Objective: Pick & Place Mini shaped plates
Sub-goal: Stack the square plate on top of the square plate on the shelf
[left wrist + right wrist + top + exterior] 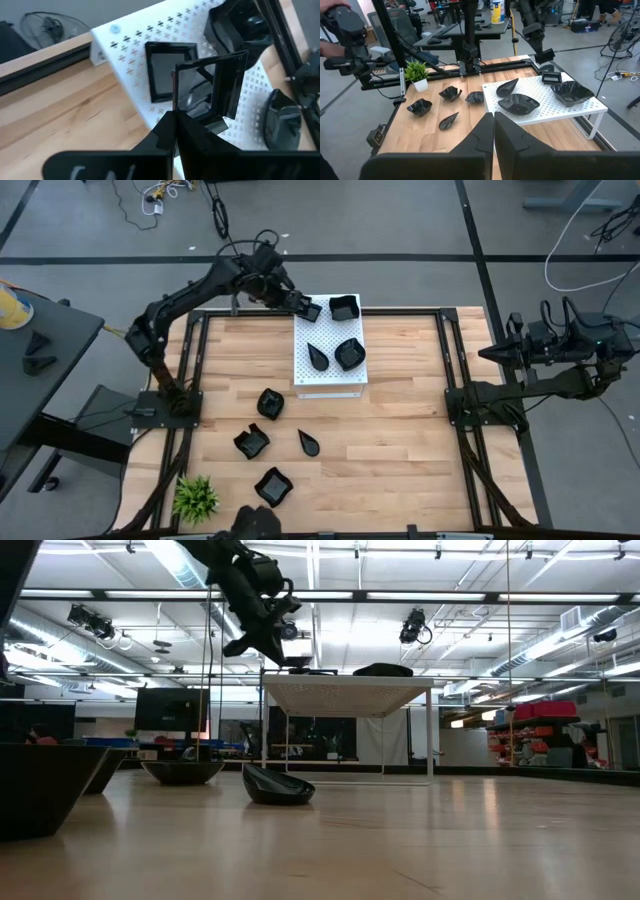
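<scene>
My left gripper (306, 306) hangs over the far left corner of the white perforated board (330, 375), shut on a small black square plate (220, 80). A second square plate (167, 70) lies flat on the board just below it. Three more black plates rest on the board: a polygonal one (343, 308), a teardrop (318, 357) and a rounded one (350, 353). Several other plates lie on the wooden table, among them (270, 402) and the teardrop (309, 443). My right gripper (493, 117) waits shut at the table's right side, with nothing between its fingers. My left gripper pinches the square plate by one edge of its rim (200, 111) between its two fingers. The fingers slant downward, coming from the table's left side. The plate stands on edge beyond the fingertips, tilted, and is clear of the board.
A small green plant (196, 498) stands at the near left corner. The board stands raised on white legs (592, 125). Dark frame rails (445, 350) run along the table's left and right sides. Bare wood lies to the right of the board.
</scene>
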Tool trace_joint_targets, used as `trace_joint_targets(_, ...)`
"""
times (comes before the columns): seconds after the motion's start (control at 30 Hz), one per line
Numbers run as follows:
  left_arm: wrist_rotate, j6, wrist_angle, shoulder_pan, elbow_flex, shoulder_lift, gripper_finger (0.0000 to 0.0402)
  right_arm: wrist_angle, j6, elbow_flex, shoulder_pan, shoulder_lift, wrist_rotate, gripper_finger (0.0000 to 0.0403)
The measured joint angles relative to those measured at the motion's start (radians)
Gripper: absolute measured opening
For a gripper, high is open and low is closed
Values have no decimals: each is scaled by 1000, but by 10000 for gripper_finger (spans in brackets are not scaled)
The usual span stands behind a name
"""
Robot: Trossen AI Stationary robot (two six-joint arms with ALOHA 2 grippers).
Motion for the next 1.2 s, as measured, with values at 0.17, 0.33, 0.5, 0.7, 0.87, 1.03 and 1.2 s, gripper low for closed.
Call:
trace_joint_targets(0.17, 54, 33, 1, 20, 67, 75, 11, 0, 0, 0, 0, 0, 0, 19)
trace_joint_targets(0.33, 107, 62, 2, 32, 91, 121, 15, 0, 0, 0, 0, 0, 0, 19)
trace_joint_targets(0.5, 161, 66, 8, 47, 88, 145, 14, 0, 0, 0, 0, 0, 0, 19)
trace_joint_targets(0.7, 176, 66, -1, 60, 88, 164, 16, 0, 0, 0, 0, 0, 0, 19)
trace_joint_targets(0.87, 197, 80, 7, 67, 87, 178, 15, 0, 0, 0, 0, 0, 0, 19)
trace_joint_targets(1.03, 222, 96, 8, 69, 87, 182, 16, 0, 0, 0, 0, 0, 0, 19)
trace_joint_targets(1.2, 233, 108, 9, 69, 87, 182, 16, 0, 0, 0, 0, 0, 0, 19)
